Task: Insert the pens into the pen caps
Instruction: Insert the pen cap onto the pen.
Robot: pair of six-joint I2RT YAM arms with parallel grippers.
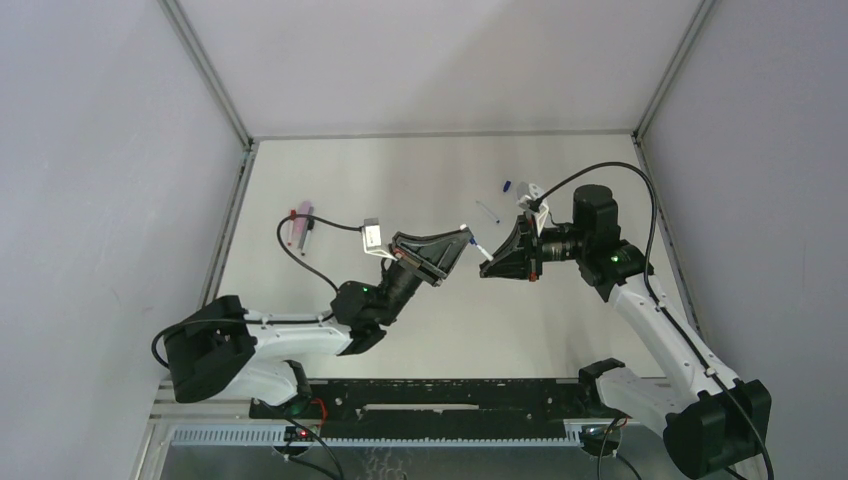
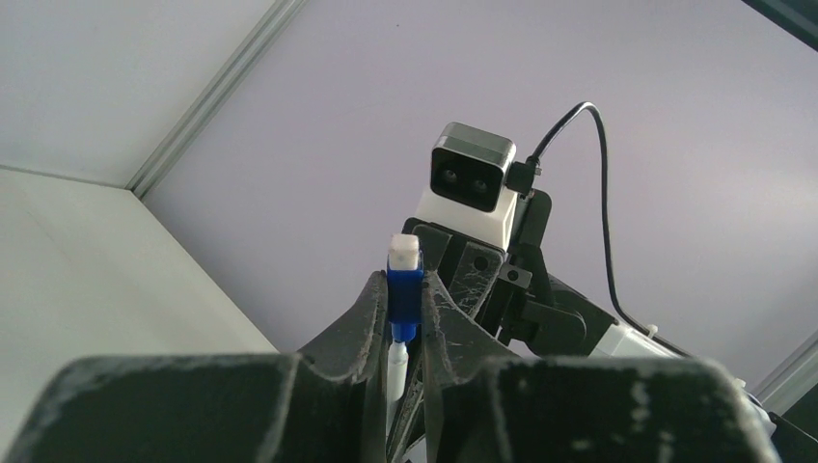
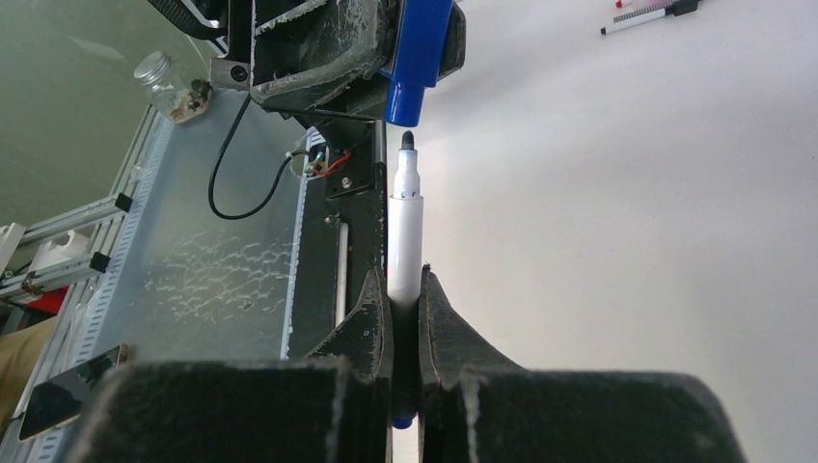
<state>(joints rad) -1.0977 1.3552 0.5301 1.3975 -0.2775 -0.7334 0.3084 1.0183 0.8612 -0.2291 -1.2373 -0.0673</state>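
Operator: Where is the white plastic stick pen point(image 3: 405, 231)?
Manual: Clamped in right pincer point(image 3: 405, 294), tip just short of the short blue plastic cap point(image 3: 417, 58), which left pincer point(image 2: 405, 282) clamps. Axes nearly in line.

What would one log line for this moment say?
left jaws: shut on blue cap | right jaws: shut on white pen | tip: facing cap opening, not yet in

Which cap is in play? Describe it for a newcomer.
Over the table, the left gripper faces the right gripper tip to tip. The left jaws pinch a stubby blue cap, opening toward the right's white pen. No other cap is held aloft.
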